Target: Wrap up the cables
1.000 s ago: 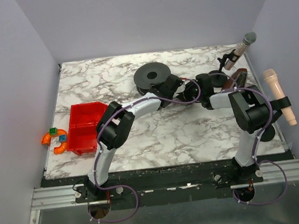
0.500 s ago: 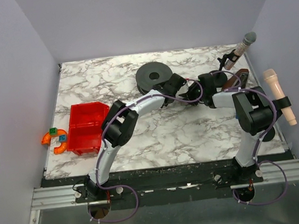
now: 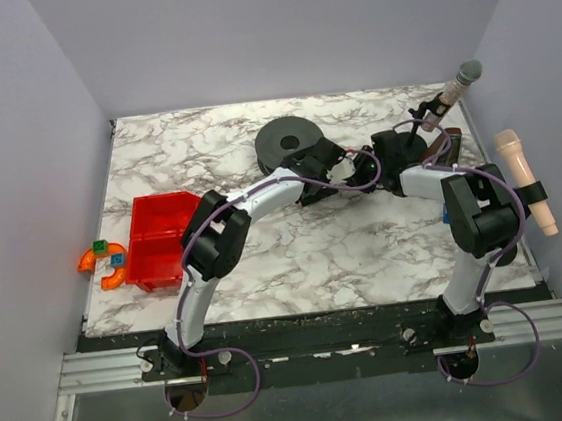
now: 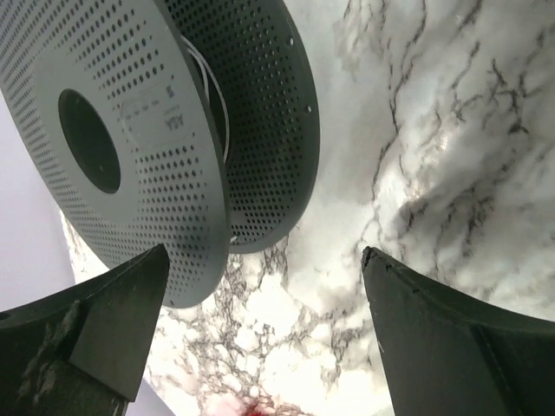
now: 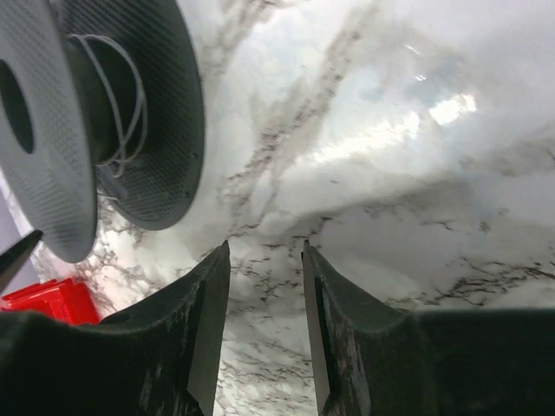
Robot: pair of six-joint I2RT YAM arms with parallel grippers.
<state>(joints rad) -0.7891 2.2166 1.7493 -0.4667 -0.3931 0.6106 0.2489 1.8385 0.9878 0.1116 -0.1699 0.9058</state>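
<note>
Judging progress from here, I see a few turns of thin white cable [image 5: 121, 104] on the hub of the grey spool [image 3: 289, 141], which lies flat toward the back of the table [image 3: 296, 259]. So I'd say the winding has been started, but whether it is finished, and how much cable is left, if any, I cannot tell, since no loose length shows in any view. Both arms reach forward and bend inward, their wrists nearly meeting just right of the spool. The left gripper [image 4: 260, 334] is spread wide and empty, one finger near the spool's rim. The right gripper [image 5: 264, 321] is parted by a narrow gap with nothing visible in it, low over the table and facing the spool.
</note>
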